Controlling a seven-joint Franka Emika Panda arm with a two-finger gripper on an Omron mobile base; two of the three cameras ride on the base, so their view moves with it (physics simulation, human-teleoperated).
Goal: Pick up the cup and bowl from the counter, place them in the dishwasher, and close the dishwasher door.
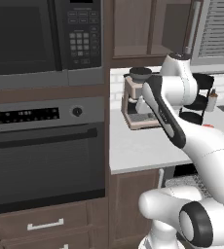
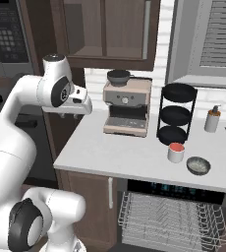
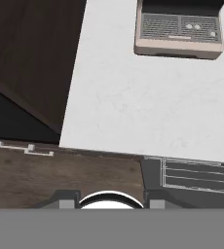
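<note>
Setting: a rendered kitchen with dark brown wood cabinets, a pale grey-white worktop (image 2: pixel 134 152) and a window with blinds at the right.
Arm: a white robot arm with dark joints rises from the base and bends over the left end of the worktop, its hand held high above the surface.
Gripper (image 3: pixel 111 204): seen in the hand view as two small dark fingertips (image 3: pixel 67 203) at the bottom edge, standing apart with nothing between them; it hangs above the worktop's front edge, touching nothing.
Cup (image 2: pixel 176 152): a short pale cup with a salmon-red inside, upright on the worktop toward the right, just in front of the black rack.
Bowl (image 2: pixel 198 165): a small shallow dark grey bowl, upright on the worktop just right of the cup, near the front edge, not touching it.
Dishwasher (image 2: pixel 171 216): under the worktop, below the cup and bowl; it stands open with its white wire rack pulled out toward the viewer. The door itself cannot be made out.
Coffee machine (image 2: pixel 127 106): a beige and silver espresso machine against the back wall, left of the rack, with a dark round dish on top.
Rack (image 2: pixel 176 114): a black three-tier round stand between the coffee machine and the soap dispenser.
Soap dispenser (image 2: pixel 212 118): a small pale bottle near the back wall at the right.
Oven (image 1: pixel 41 160): a black built-in oven with a glass door, left of the worktop, with a microwave (image 1: pixel 41 39) above it.
</note>
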